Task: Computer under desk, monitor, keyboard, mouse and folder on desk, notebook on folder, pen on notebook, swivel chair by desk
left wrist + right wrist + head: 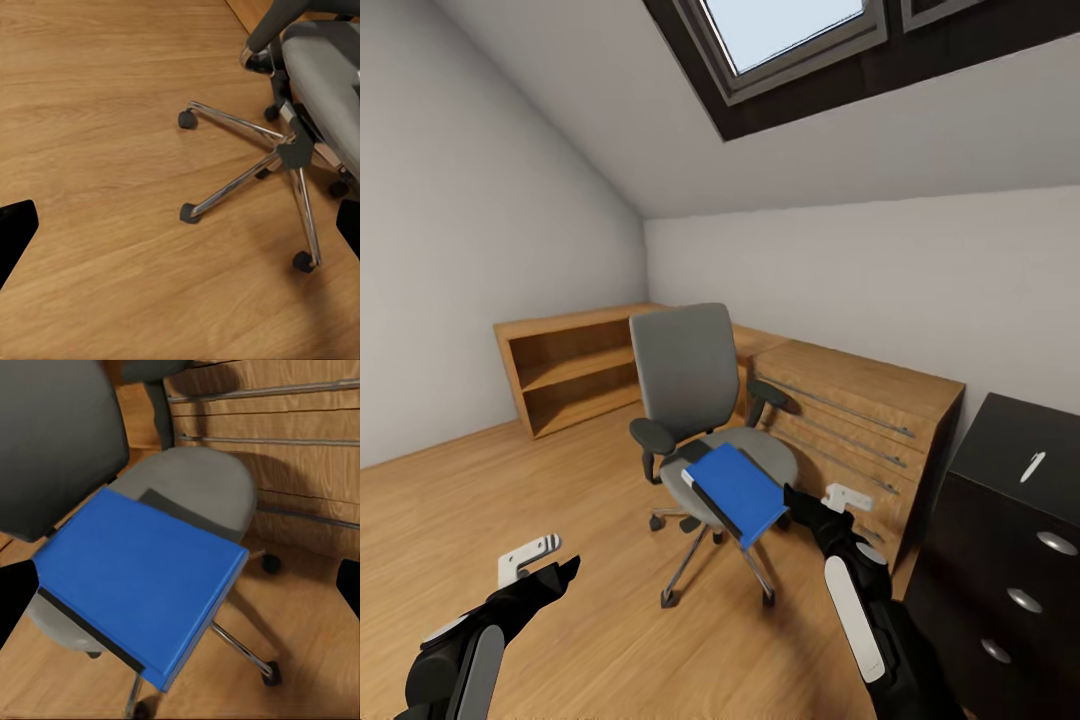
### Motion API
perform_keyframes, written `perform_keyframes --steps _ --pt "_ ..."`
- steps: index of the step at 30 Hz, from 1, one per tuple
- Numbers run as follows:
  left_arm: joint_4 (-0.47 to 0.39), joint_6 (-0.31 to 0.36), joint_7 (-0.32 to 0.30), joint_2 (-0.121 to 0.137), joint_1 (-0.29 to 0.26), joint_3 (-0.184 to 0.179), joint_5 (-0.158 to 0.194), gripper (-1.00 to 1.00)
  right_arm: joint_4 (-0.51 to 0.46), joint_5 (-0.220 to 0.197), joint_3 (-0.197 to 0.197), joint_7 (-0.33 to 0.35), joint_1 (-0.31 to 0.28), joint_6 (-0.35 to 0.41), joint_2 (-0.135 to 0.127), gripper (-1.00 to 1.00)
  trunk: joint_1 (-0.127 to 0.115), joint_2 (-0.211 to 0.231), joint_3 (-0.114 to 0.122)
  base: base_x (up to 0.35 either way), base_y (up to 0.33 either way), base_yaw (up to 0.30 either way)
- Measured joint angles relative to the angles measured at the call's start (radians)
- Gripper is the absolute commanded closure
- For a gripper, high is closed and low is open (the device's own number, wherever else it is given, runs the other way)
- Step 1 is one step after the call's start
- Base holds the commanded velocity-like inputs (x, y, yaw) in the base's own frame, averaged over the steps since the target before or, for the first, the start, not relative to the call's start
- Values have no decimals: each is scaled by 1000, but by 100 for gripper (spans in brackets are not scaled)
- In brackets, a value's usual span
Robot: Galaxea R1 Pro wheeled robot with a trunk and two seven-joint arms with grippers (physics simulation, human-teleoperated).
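Observation:
The grey swivel chair stands mid-room on the wood floor, its chrome base close to my left arm. A bright-blue folder lies tilted on the seat, overhanging its front edge. A dark edge runs along one side of the folder. My right gripper is open just beside the folder's right edge, with one finger at each side of the wrist view. My left gripper is open low over the floor, left of the chair. A white pen lies on the black drawer unit.
A black drawer unit with round silver knobs stands at the right. A light-wood dresser sits behind the chair and low open shelving along the back left wall. Bare wood floor spreads to the left.

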Motion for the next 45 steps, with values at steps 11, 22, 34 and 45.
perform_keyframes --steps 11,22,34,45 --pt "0 0 0 0 0 -1 0 -100 63 -197 -61 15 0 4 -9 -100 42 -77 -34 0 0 0" --pt "0 0 0 -1 0 -2 0 -100 69 -461 -125 14 0 49 -73 -100 84 -154 -69 0 0 0" --pt "0 -1 1 -1 0 -17 -1 -100 154 -1077 -147 49 -2 280 -204 -100 130 -238 -107 0 0 0" --pt "0 -2 7 -1 0 -63 -2 -100 165 -1119 -185 93 -2 283 -208 -100 173 -315 -141 0 0 0"
